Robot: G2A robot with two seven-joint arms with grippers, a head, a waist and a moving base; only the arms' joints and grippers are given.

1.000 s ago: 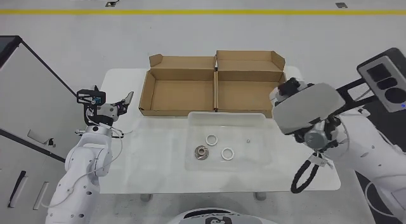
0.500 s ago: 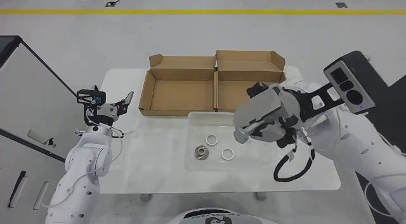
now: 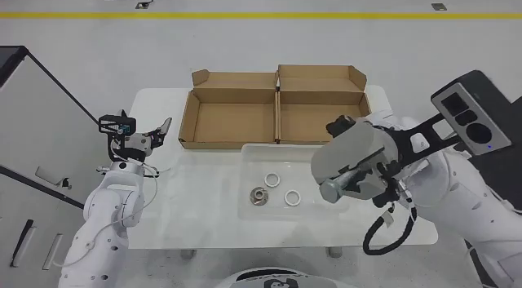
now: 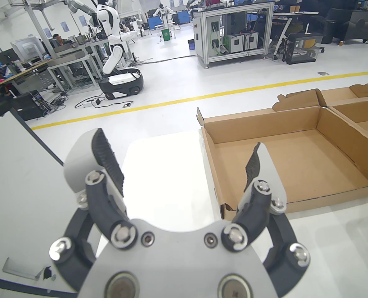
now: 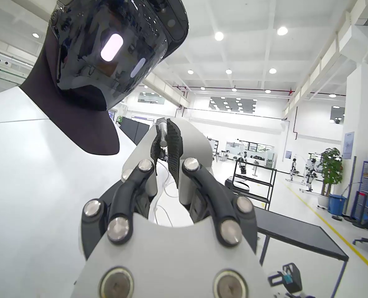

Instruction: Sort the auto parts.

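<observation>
Jaws on right gripper (image 5: 164, 137) are almost closed and pinch a small threaded bolt (image 5: 162, 129) between the pads. The gripper points upward. In the top view the right arm (image 3: 359, 157) hangs over the right end of the tray (image 3: 285, 148). Jaws on left gripper (image 4: 179, 150) are wide with nothing between them. It sits at the left edge of the table (image 3: 196, 206), near the left box (image 4: 295, 156) but apart from it.

Progress looks early, with nothing sorted yet. The left box shows a bare floor. The right box (image 3: 306, 121) looks bare too, though the arm covers its near right corner. Still in the tray:
- ring (image 3: 272, 179)
- second ring (image 3: 292, 198)
- metal part (image 3: 258, 196), just beside both rings
- small part, now hidden under the right gripper

The first three sit close together, left of the tray's middle and well apart from both grippers.

What's left, by my read, is to drop the bolt into a box and then move the other four parts. I can't tell which box takes which part.

The bolt sits near the fingertips and lies roughly along the fingers, with one end poking past the tips. The grip looks shallow, so the bolt might slip or twist on the way over.
</observation>
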